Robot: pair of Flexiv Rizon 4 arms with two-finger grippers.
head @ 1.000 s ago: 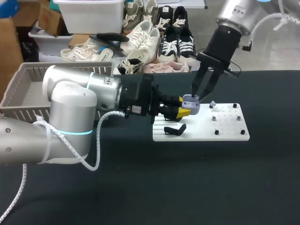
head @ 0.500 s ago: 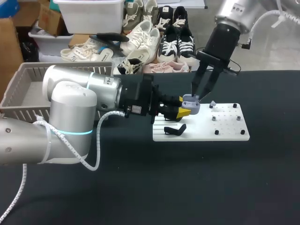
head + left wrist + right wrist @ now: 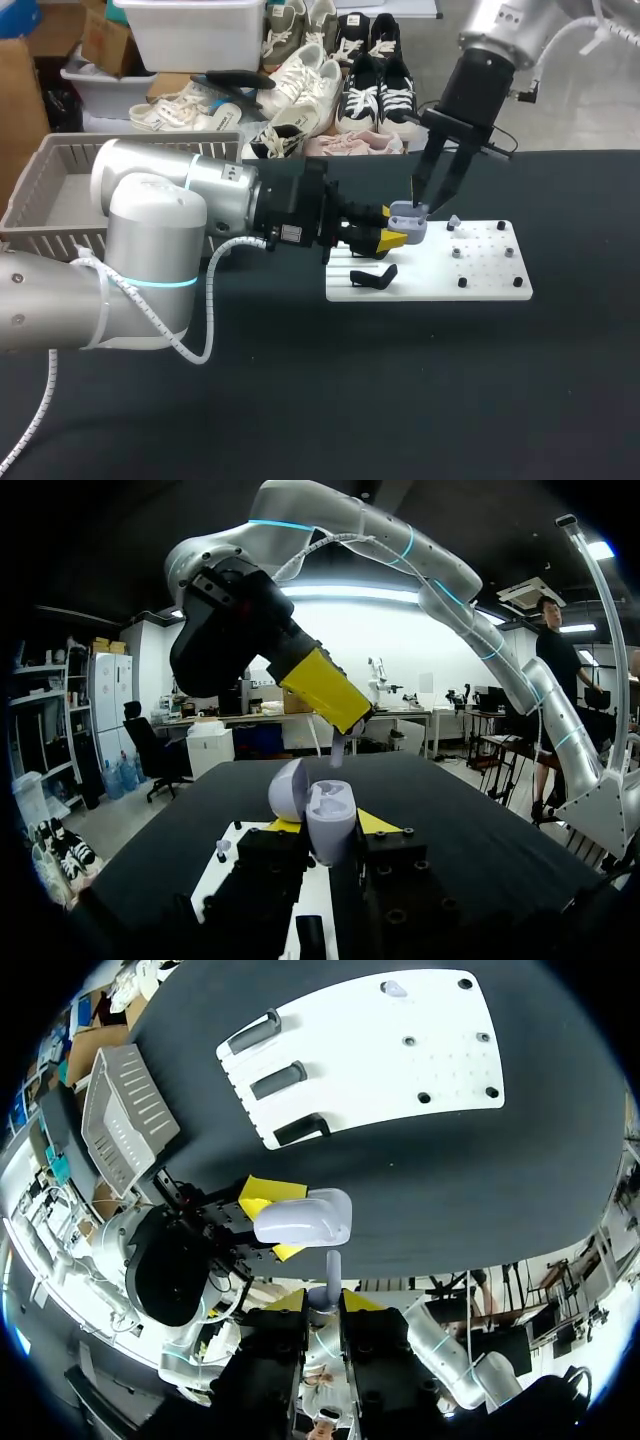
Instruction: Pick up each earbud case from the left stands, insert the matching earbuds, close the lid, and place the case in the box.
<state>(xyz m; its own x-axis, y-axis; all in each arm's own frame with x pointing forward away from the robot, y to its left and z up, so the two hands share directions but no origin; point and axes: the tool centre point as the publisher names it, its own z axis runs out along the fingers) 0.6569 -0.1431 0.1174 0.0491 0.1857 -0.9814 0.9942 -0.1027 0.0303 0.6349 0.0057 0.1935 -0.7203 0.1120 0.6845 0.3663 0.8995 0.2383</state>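
Your table is a flat black surface. On it, to the right of the middle, lies a white board. At the board's left end the right wrist view shows three black stands in a row. The rest of the board carries a few small black pegs. One pale loose earbud sits near the board's far edge. The grey slatted box stands at the table's far left, well apart from the board.

Your left gripper reaches in level over the board's left end. Its yellow tips are clamped on either side of the lavender earbud case, which it holds clear of the board. The case's lid stands open, and you can see the moulded wells inside from the left wrist view.

Your right gripper slants down over the case. Its fingers are nearly together and pinch a second earbud by one end. That earbud points at the open well, just above it. You cannot tell from these views whether it touches the case.
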